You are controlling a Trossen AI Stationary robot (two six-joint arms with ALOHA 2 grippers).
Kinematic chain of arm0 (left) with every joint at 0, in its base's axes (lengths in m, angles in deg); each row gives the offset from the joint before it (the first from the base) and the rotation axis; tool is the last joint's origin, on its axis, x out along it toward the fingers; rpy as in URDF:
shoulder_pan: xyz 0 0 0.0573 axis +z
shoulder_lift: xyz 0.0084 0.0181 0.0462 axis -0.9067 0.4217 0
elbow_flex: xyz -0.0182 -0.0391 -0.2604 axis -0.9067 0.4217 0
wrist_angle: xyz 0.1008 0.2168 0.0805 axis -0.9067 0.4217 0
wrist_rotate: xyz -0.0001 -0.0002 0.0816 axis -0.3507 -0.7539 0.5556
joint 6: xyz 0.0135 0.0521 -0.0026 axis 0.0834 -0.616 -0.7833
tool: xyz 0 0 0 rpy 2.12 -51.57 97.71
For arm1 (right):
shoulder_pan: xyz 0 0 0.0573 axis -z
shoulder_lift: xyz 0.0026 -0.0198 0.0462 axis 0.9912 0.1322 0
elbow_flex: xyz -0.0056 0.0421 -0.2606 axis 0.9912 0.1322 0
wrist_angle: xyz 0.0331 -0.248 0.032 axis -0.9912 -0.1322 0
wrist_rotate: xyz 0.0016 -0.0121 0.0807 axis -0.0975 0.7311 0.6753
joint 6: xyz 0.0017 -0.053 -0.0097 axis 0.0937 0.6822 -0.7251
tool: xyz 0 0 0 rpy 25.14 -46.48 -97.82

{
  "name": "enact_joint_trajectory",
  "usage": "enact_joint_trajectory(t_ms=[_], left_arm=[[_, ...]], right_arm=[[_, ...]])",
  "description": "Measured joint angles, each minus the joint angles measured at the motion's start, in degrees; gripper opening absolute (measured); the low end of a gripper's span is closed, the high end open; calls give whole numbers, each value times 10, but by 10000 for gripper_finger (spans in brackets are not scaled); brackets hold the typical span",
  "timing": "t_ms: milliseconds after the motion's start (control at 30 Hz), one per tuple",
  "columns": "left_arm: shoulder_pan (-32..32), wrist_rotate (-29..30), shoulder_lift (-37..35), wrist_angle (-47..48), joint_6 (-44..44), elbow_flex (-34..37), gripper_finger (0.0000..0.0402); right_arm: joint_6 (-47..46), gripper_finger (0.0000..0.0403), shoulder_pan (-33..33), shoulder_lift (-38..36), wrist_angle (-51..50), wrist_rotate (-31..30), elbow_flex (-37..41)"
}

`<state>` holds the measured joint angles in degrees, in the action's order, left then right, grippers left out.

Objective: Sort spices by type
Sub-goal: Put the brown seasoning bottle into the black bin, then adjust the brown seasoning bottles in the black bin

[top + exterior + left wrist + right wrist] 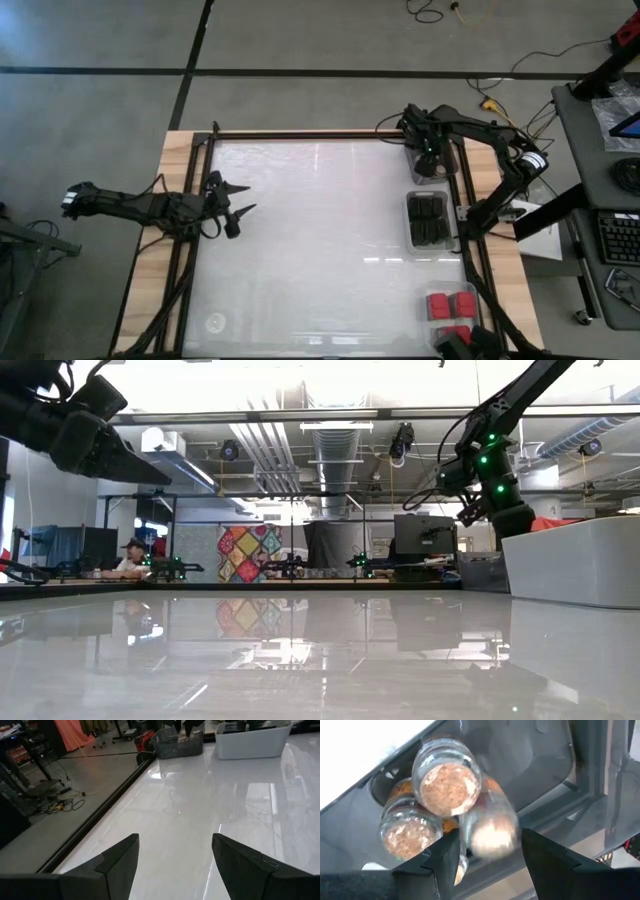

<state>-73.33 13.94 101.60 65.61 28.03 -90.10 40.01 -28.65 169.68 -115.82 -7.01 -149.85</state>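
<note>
Right gripper is hovering over the jar tray at two o'clock, jaws parted.
A blurred jar is showing between its open fingers, above other cork-topped jars; left gripper is waiting at nine o'clock, open and empty.

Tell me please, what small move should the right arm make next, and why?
Probably lift the right tool straight up out of the tray. Its fingers stand apart above the cork-topped jars, one blurred jar seems just released, and the table shows no loose spices.
</note>
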Motion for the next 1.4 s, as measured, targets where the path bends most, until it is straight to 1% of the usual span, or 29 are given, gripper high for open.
enact_joint_trajectory(t_ms=[267,367,500,600,667,800,867,933,1033,1133,1200,1300,1400], left_arm=[[0,-6,-1,2,0,-6,236],[0,-7,-2,3,0,-6,236],[0,-7,-7,2,0,-6,236],[0,-7,-8,0,6,-6,236],[0,-10,-6,-1,18,-6,236],[0,-56,-5,-3,41,-6,236],[0,-81,-5,-12,49,-6,236],[0,-92,-5,-20,61,-6,236],[0,-93,-5,-23,89,-6,236],[0,-102,-5,-23,91,-6,236],[0,-103,-5,-23,92,-6,236],[0,-104,-5,-23,94,-6,236],[0,-128,-6,-25,96,-6,236]], right_arm=[[8,201,-1,0,-12,-2,-5],[4,201,-3,-2,-30,-15,-26],[-21,201,-2,-9,-48,-16,-63],[-81,201,3,-10,-42,-10,-74],[-131,201,16,-7,-26,17,-73],[-278,199,41,8,8,76,-70],[-327,194,48,15,16,86,-70],[-363,188,51,22,19,89,-70],[-382,179,52,35,22,90,-70],[-382,177,52,49,24,95,-70],[-382,181,52,55,24,106,-70],[-382,189,52,58,20,107,-70],[-387,195,53,58,9,107,-70]])
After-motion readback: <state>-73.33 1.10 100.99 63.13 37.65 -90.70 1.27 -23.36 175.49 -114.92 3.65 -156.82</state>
